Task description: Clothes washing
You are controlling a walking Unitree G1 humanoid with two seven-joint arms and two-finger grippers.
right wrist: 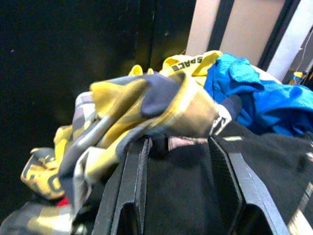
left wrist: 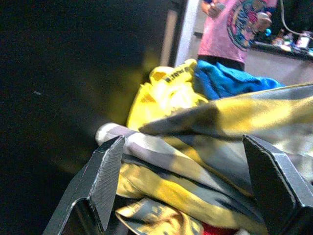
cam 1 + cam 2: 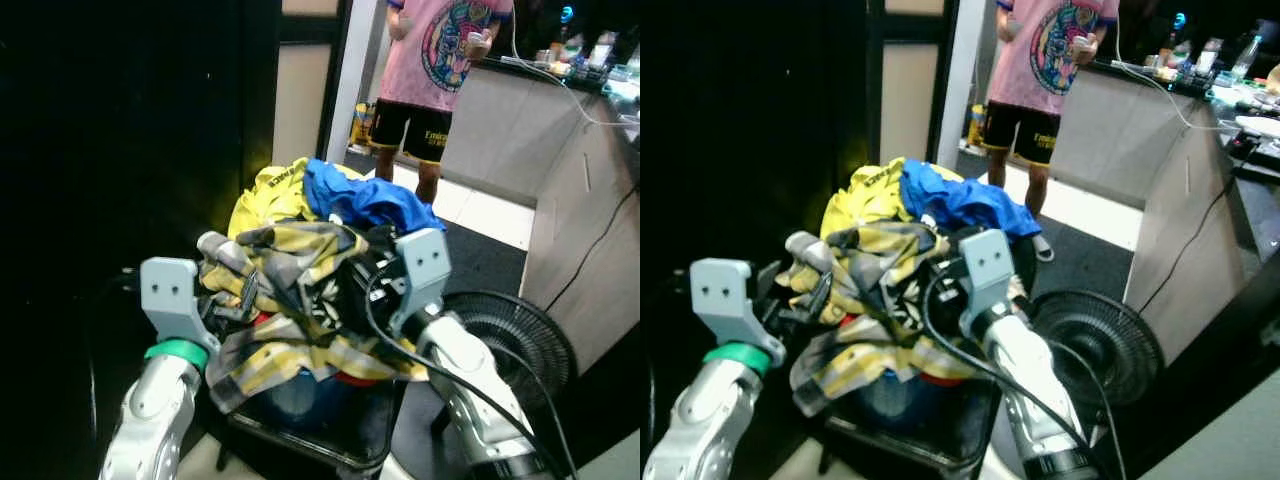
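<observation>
Left eye view, clothes pile (image 3: 300,260) on black stand (image 3: 340,430), fan (image 3: 520,340) beside; left pincer (image 2: 190,186) apart, right pincer (image 1: 178,171) apart.

Both arms are silver, jointed tubes; the left arm (image 3: 150,410) wears a green ring just below a pale grey-blue wrist bracket with two small dark screw holes; the right arm (image 3: 470,385) carries the same kind of bracket (image 3: 424,262), and black cables loop along it. Each gripper's fingers (image 2: 105,181) are long, black and matte.

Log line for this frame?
left hand: open at plaid shirt | right hand: open in clothes pile | person behind
</observation>
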